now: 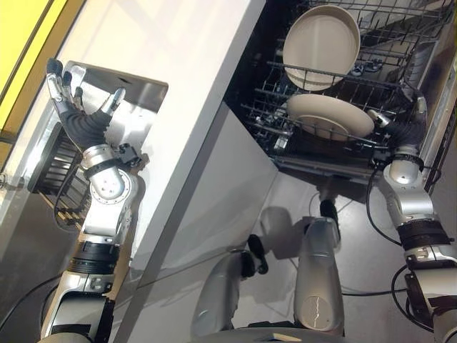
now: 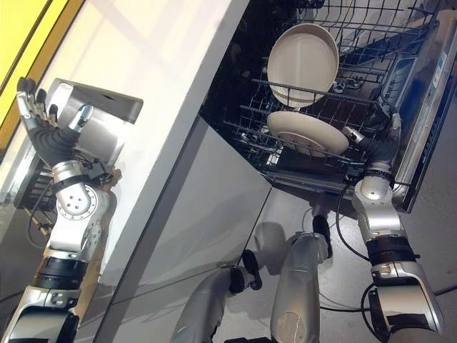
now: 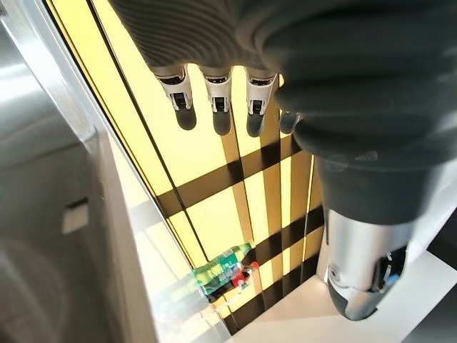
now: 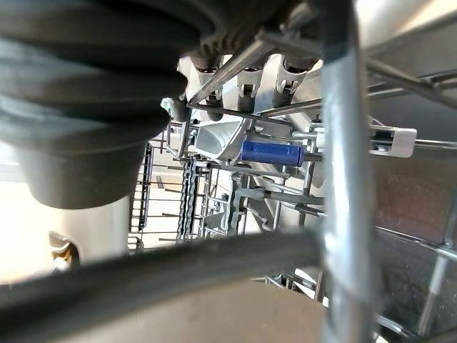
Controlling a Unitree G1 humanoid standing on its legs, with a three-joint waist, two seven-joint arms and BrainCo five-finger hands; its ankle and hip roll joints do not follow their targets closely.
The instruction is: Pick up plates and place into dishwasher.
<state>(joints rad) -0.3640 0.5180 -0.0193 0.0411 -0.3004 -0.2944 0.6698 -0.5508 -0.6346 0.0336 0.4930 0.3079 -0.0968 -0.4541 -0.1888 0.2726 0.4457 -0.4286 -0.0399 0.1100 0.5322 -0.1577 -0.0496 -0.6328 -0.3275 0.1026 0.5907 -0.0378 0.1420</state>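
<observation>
Right hand (image 1: pixel 385 120) reaches into the dishwasher rack (image 1: pixel 400 82) at the lower plate's rim; left hand (image 1: pixel 68 89) is moving, fingers spread, far off by the counter.

Two beige plates sit in the wire rack: the upper plate (image 1: pixel 321 46) leans well back with its broad face up, the lower plate (image 1: pixel 330 116) lies tilted with its broad face up, its long span running across the rack toward the right hand. That hand is at the plate's right edge, apparently touching it; whether its fingers (image 4: pixel 246 89) grip the plate or just rest among the wires I cannot tell. Neither arm is plainly the nearer one. Left fingers (image 3: pixel 218 107) are straight, holding nothing. Rack tines crowd the hand closely, so room for withdrawing looks tight; the white counter (image 1: pixel 193 64) separates the two arms.
</observation>
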